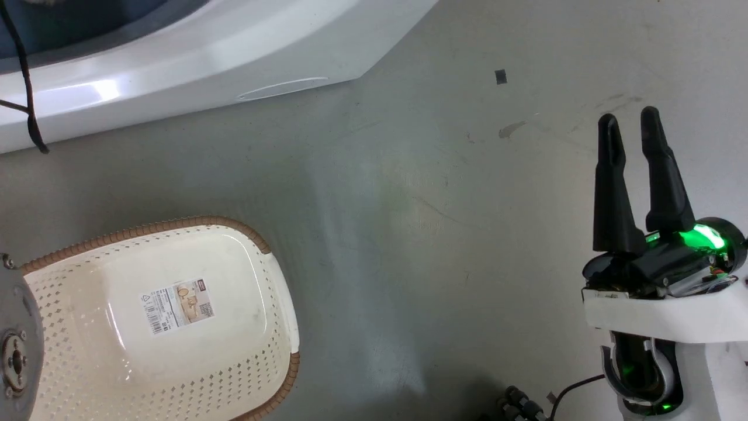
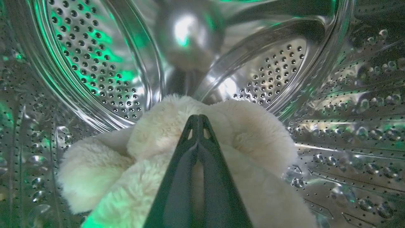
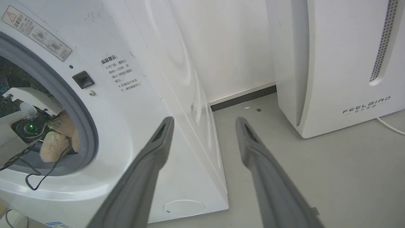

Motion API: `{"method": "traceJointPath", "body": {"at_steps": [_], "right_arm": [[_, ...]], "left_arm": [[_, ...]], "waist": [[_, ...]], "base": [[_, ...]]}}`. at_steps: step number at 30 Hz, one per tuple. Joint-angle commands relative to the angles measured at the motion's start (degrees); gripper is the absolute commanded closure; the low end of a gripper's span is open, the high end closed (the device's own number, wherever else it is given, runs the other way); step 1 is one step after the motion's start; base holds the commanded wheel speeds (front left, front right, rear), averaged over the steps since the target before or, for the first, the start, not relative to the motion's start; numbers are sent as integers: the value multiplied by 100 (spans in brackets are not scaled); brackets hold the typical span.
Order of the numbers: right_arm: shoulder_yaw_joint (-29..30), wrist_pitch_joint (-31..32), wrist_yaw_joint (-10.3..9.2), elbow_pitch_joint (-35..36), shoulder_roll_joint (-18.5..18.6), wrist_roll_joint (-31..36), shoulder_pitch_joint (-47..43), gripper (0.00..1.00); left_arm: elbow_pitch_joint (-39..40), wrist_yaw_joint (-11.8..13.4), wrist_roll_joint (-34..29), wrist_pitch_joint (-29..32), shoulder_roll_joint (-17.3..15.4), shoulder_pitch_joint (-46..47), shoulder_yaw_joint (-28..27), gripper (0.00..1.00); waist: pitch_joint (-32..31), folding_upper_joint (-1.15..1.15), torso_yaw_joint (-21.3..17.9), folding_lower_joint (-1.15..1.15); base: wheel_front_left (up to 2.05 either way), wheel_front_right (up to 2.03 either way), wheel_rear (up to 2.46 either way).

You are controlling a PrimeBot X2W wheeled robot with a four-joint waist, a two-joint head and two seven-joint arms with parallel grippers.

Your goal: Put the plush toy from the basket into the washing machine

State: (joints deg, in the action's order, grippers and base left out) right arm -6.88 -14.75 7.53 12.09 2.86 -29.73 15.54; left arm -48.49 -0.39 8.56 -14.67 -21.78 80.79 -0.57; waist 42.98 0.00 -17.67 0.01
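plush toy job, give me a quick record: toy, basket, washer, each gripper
plush toy: inside the steel drum, pinched by the left gripper
basket: on the floor, empty except a sticker label
washing machine: left arm reaches into its opening
left gripper: shut on the plush toy
right gripper: open, holding nothing, above the floor

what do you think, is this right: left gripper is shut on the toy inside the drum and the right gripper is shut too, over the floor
Not quite: the right gripper is open. The right wrist view shows its fingers spread apart, floor between them. The rest holds: the left gripper is shut on the toy inside the drum.
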Motion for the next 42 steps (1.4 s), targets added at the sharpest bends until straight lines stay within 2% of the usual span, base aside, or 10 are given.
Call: {"method": "traceJointPath", "body": {"at_steps": [1,2,10,17,28,34,42], "right_arm": [[-30,-25,-4,0,1,41,92,0],[-25,-25,-4,-12,1,45,90,0],[-74,-25,-4,-147,1,165,36,0],[-36,-25,-4,-328,1,295,-85,0],[93,-25,-4,-565,1,852,-396,0],[313,-25,-4,-709,1,1128,-659,0],[545,-25,-4,-888,1,1404,-1127,0]], "left_arm": [[71,72,-21,-33,18,10,-58,53],[16,77,-21,-33,44,-51,-65,0],[-209,51,-139,-33,277,-656,60,0],[142,70,-135,-33,575,-1472,50,0],[2031,384,-289,-33,1154,-3614,-214,0],[2850,435,-424,-33,1494,-4768,-265,0],[3378,385,-542,-33,1772,-5955,-47,0]], "waist": [[-11,0,28,-1],[-35,0,46,-1],[-507,0,295,-1],[-991,0,559,-1],[-2015,0,974,-1],[-2571,0,1215,-1],[-3305,0,1552,-1]], "base": [[0,0,0],[0,0,0],[0,0,0],[0,0,0],[0,0,0],[0,0,0],[0,0,0]]}}
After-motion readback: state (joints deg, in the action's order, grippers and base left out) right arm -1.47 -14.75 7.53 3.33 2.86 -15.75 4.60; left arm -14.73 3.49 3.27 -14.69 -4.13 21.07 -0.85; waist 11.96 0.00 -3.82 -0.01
